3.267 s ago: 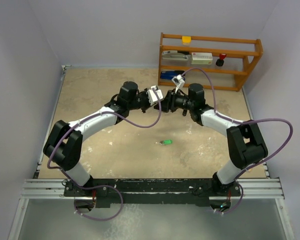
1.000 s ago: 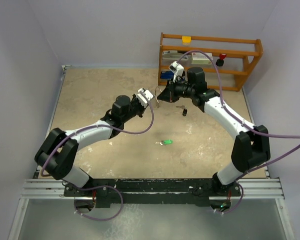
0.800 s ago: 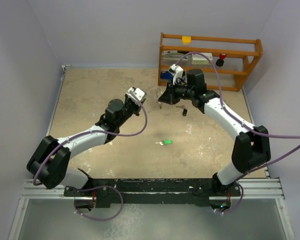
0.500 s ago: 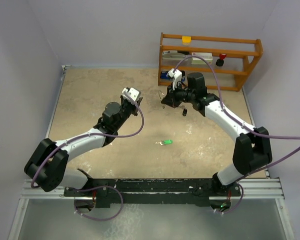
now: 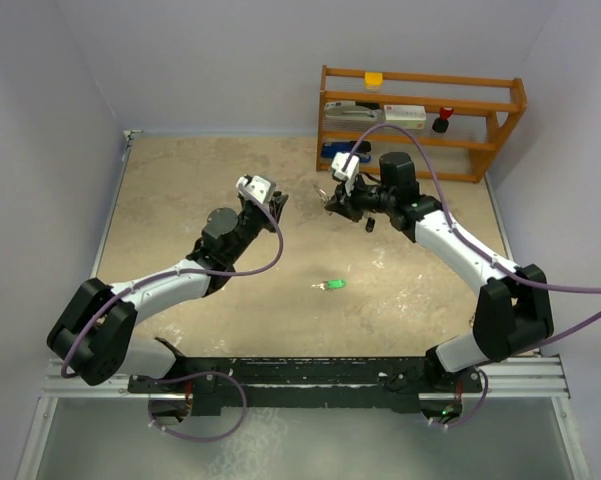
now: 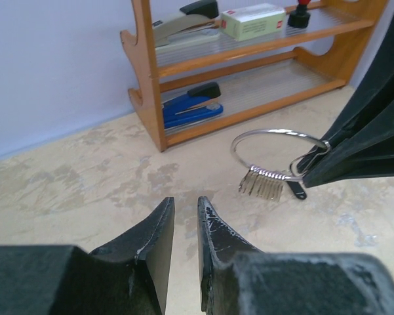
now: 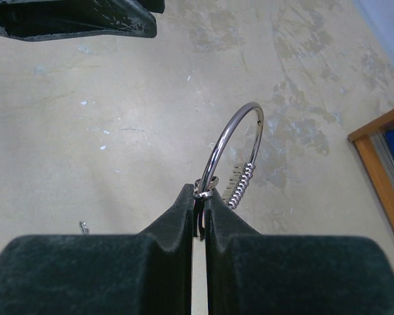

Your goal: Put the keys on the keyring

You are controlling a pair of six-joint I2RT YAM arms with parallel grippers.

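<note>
My right gripper (image 5: 332, 203) is shut on the keyring (image 5: 324, 190), a thin silver wire ring held upright above the table. In the right wrist view the ring (image 7: 240, 128) rises from the closed gripper (image 7: 200, 197), with a cluster of small silver keys (image 7: 240, 182) on it. The left wrist view shows the ring (image 6: 275, 133) and its cluster (image 6: 262, 184). My left gripper (image 5: 276, 206) is empty, its jaws a narrow gap apart (image 6: 185, 205), left of the ring. A green-headed key (image 5: 330, 285) lies on the table. A black-headed key (image 5: 370, 224) lies under my right arm.
A wooden shelf rack (image 5: 420, 120) stands at the back right with a blue stapler (image 6: 190, 111), a box and small items. Purple-grey walls close in the table on three sides. A tiny metal piece (image 7: 84, 227) lies on the table.
The two grippers were together at the ring 3.3 s ago. My left arm has pulled back to the left and let go. My right gripper keeps the ring and has shifted slightly.
</note>
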